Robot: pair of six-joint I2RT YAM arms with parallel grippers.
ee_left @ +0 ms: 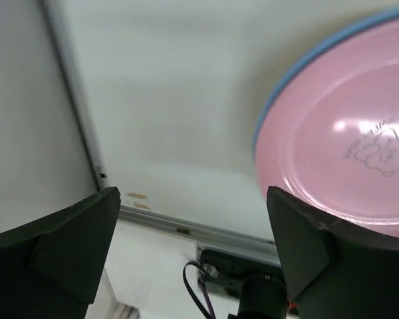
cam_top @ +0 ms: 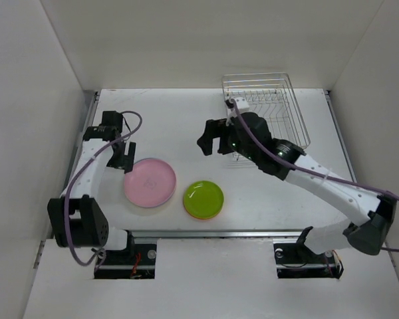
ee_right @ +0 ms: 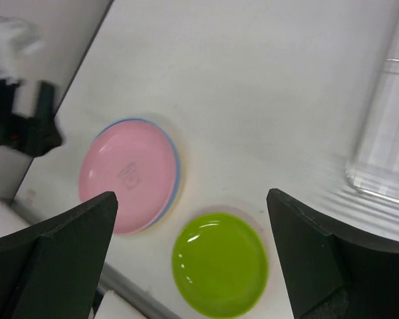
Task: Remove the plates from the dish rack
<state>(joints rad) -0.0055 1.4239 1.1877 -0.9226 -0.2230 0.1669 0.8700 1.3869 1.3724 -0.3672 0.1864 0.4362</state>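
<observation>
No text can be read in any view. A small printed figure with tiny letters is seen on the pink plate [ee_left: 339, 119], but the letters are too blurred to be read.

White table [cam_top: 186, 113], plain white walls [cam_top: 186, 40] on three sides, metal rail [cam_top: 213, 233] along the near table edge, small brown marks [ee_left: 138, 197] beside it.
</observation>
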